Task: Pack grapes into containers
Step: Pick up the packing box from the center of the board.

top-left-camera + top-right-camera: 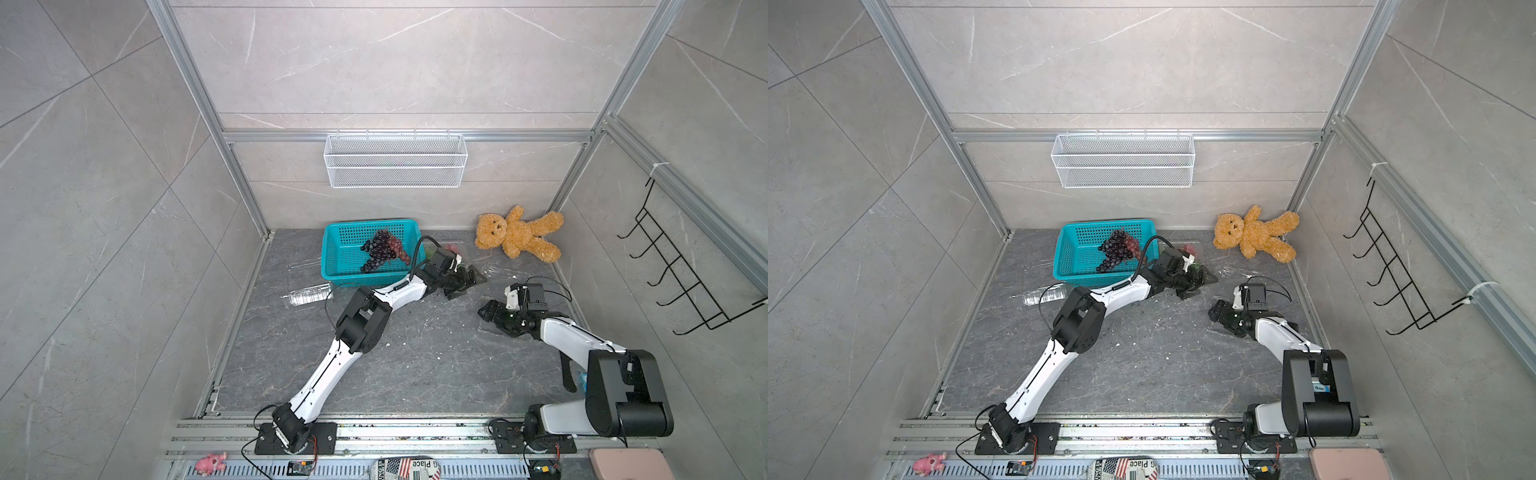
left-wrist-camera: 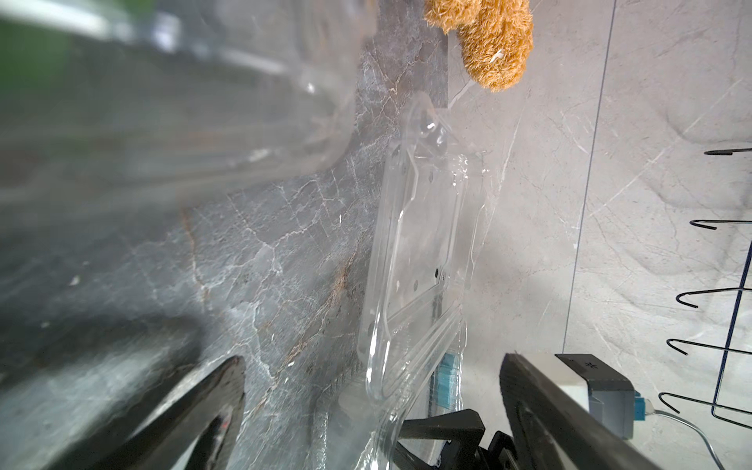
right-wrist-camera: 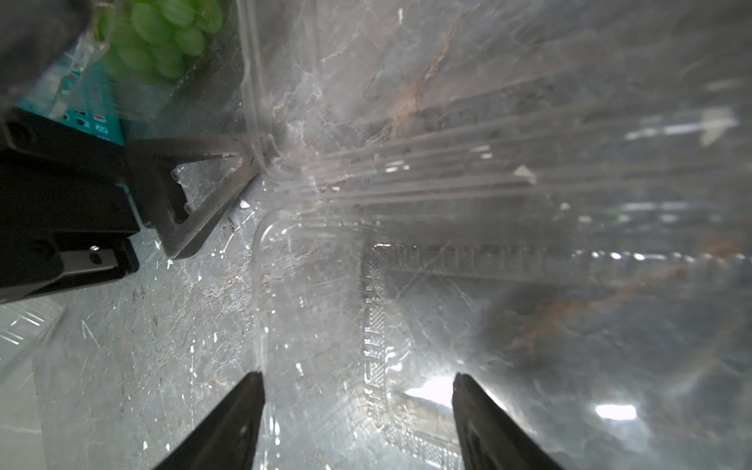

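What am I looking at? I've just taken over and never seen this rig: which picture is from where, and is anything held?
Two white robot arms stand at a dark tabletop, each ending in a two-fingered pincer. The two wide pictures come from two overhead cameras; each close-up comes from a camera on an arm's wrist. On the table: a teal basket with dark grapes, a teddy bear, green grapes, clear plastic boxes. The left pincer and right pincer stand open at one clear box; nothing looks gripped.

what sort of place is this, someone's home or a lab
Likely a robot test cell, not a home: an aluminium frame around tiled walls, the left arm and right arm bolted to a front rail, and props like a teddy bear and teal basket.
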